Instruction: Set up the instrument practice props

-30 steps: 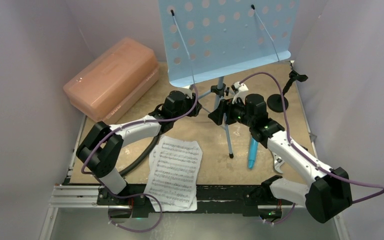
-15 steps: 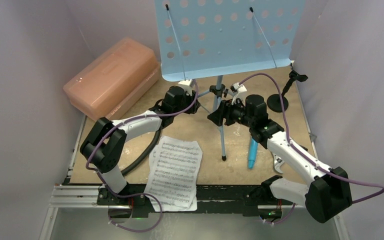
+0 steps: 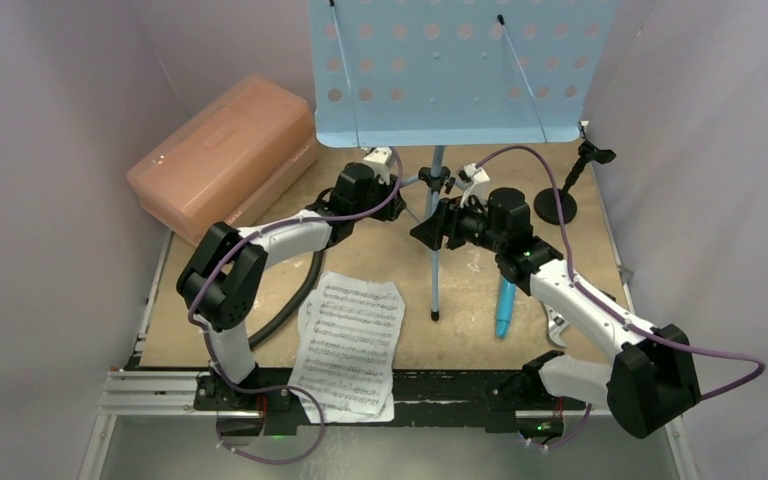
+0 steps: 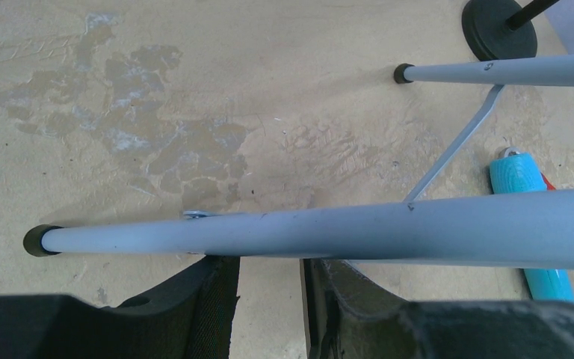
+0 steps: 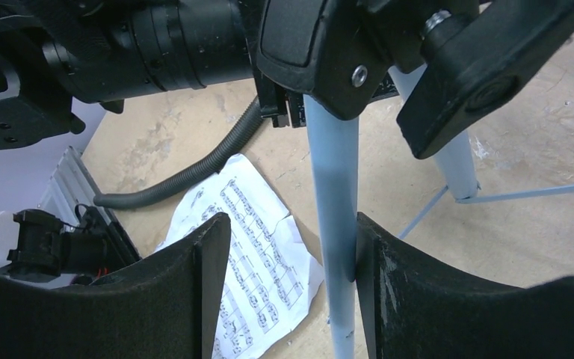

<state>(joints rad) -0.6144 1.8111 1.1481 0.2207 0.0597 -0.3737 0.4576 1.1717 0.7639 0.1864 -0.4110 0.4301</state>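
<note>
Four props: I count a light-blue music stand, sheet-music pages, a black mic stand and a turquoise microphone.
Music stand: upright at mid-table, tripod spread; I judge this step nearly done, with both arms at its legs.
Left gripper: jaws a little apart with nothing between them. A tripod leg crosses just past the tips; I cannot tell whether they touch.
Right gripper: jaws apart around the front leg. The right pad touches it and the left pad stands clear, so it is not clamped.
Sheet-music pages: flat at the near edge, left of the front foot; not yet on the stand.
Microphone: lying on the table beside the right arm, apart from the mic stand.
Mic stand: upright at far right, clip holding nothing.
Left to do, by my estimate: let go of the stand, load the pages, seat the microphone.
</note>
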